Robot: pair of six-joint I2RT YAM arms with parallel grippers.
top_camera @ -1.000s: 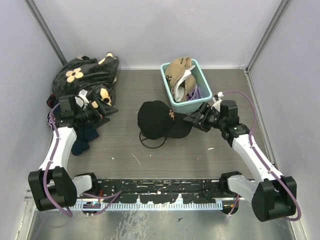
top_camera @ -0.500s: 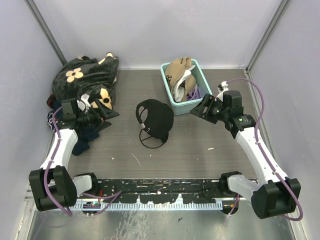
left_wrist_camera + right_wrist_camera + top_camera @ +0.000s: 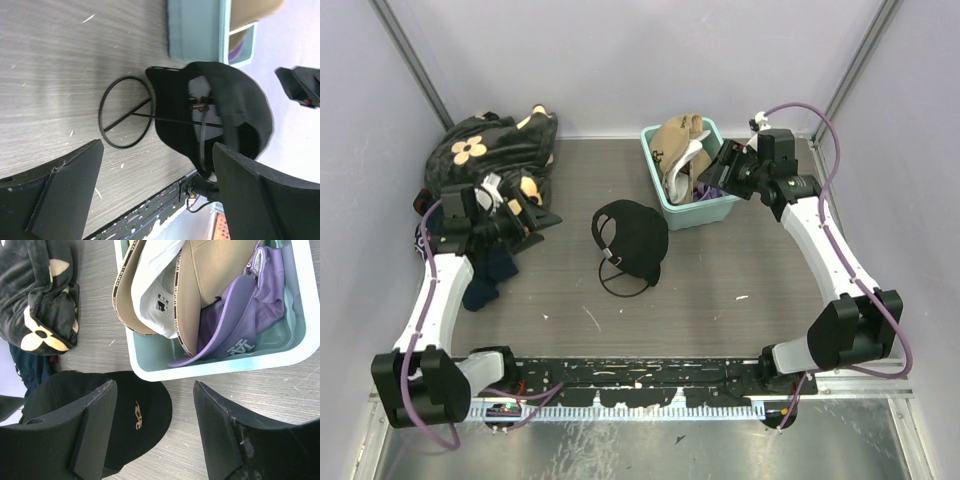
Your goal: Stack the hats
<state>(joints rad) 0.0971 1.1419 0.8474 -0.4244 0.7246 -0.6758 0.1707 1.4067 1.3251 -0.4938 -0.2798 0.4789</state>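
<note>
Robot lab test cell: bare pale walls (image 3: 620, 60), metal corner posts (image 3: 415, 60), wood-grain tabletop (image 3: 720, 290), perforated mounting rail (image 3: 650, 372).

In the bin (image 3: 210, 367) the purple cap (image 3: 250, 300) lies half under the tan cap (image 3: 220, 265), and the white cap (image 3: 155, 285) is tucked inside the tan one, so I see no crown whole. The tan cap runs off the top edge of my right wrist view. My right gripper (image 3: 153, 385) covers part of the black cap (image 3: 142, 412) — its logo is in plain view beside the finger. From above, my left arm (image 3: 435, 300) hides much of the navy clothing (image 3: 488, 275) by the table's (image 3: 720, 300) left edge.
</note>
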